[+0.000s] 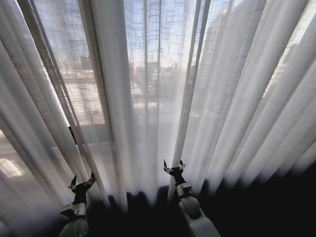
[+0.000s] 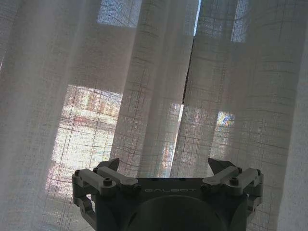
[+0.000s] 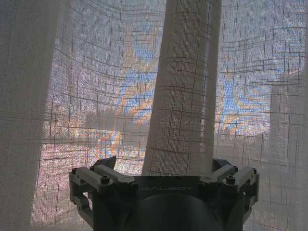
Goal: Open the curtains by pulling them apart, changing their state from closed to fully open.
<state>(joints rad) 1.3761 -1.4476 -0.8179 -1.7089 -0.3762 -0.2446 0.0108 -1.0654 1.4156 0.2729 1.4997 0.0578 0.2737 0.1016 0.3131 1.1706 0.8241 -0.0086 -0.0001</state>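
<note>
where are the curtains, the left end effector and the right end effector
curtains (image 1: 113,98): head view, a middle pleat
left end effector (image 1: 82,182): head view, midway between its open fingertips
right end effector (image 1: 174,167): head view, midway between its open fingertips

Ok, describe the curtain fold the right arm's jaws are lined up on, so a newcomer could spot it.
Start at the curtains covering the window. Just right of centre, above the right gripper, one pleat rises between the open jaws. It is rounded and opaque, while the flat fabric beside it shows the city through.

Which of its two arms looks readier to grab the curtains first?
Probably the right. The right gripper is open with a fold of the curtains between its fingers. The left gripper, also open, faces the fabric with its fingers short of it.
</note>
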